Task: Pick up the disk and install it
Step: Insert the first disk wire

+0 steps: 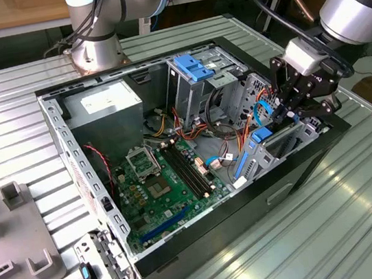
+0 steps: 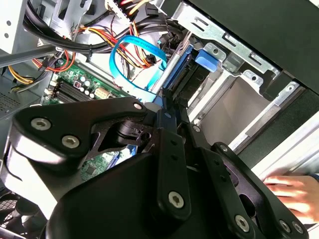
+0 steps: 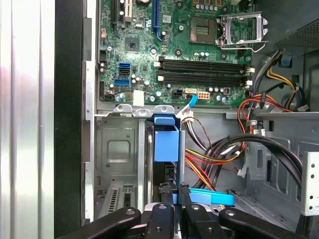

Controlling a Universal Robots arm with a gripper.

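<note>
Inside the open computer case (image 1: 264, 201), nearly closed fingers (image 2: 168, 134) pinch the disk (image 3: 165, 138).

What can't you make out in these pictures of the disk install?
Gripped end of the disk, first wrist view: hidden behind the gripper.
Its upper part, exterior view: covered by the gripper.
Most of a person's hand, second wrist view: cut off by the picture's edge.

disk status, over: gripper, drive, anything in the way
Gripper shut on dark blue-railed hard disk, on edge at silver metal drive bay. Close beside: thin blue flat cable.
</note>
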